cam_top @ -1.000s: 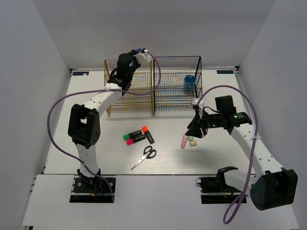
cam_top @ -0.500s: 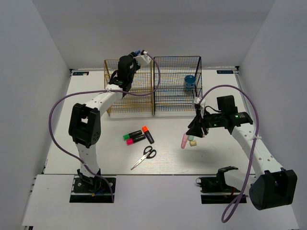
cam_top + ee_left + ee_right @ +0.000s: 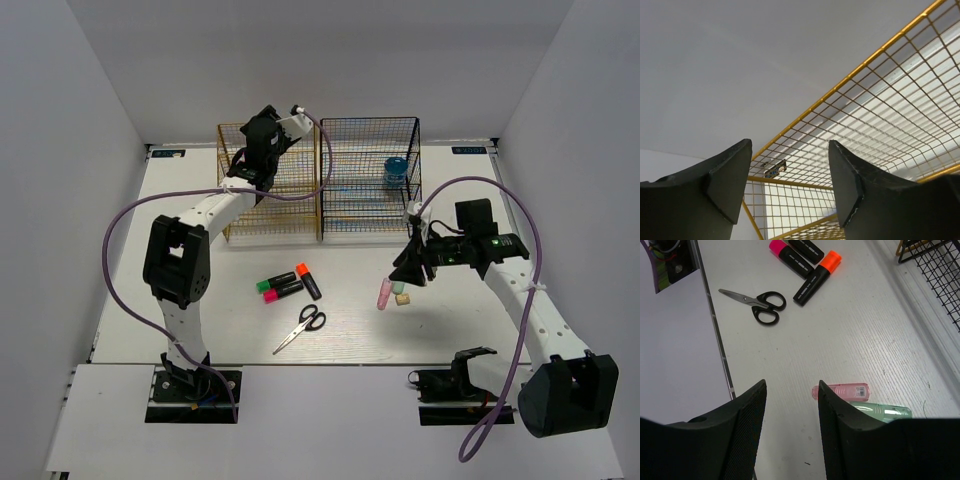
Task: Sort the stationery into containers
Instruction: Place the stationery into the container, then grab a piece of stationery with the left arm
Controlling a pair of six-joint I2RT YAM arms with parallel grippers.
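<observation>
Fingers of the left gripper [image 3: 790, 150] stand well apart and hold nothing. Between them only the wire mesh of the gold-yellow rack [image 3: 880, 110] is seen, close in front of the tips and rising above them, with the pale wall behind. From above, this gripper is at the top rim of that rack, toward its far side.

Well away from these fingers, on the table [image 3: 230, 320] in front of the gold-yellow rack, three black highlighters lie close together: the green-capped one [image 3: 262, 285], the pink-capped one [image 3: 270, 296] and the orange-capped one [image 3: 303, 270]. The black-handled scissors [image 3: 303, 326] lie near them, on the near side, with the blades closed.

The black rack [image 3: 365, 215] stands just beside the gold-yellow one, on its right. The round blue jar [image 3: 395, 172] is inside it at the right end; which tier, I cannot tell.

The right gripper [image 3: 791, 387] points down at the table with its fingers also parted, and nothing is between them. The pink stick [image 3: 841, 390] lies on the table just past the tip of the finger at the right of the wrist view, with one end reaching to the gap. The green stick [image 3: 882, 411] lies just beside the pink one, partly hidden behind the same finger. The highlighters and scissors are far beyond both fingertips.
</observation>
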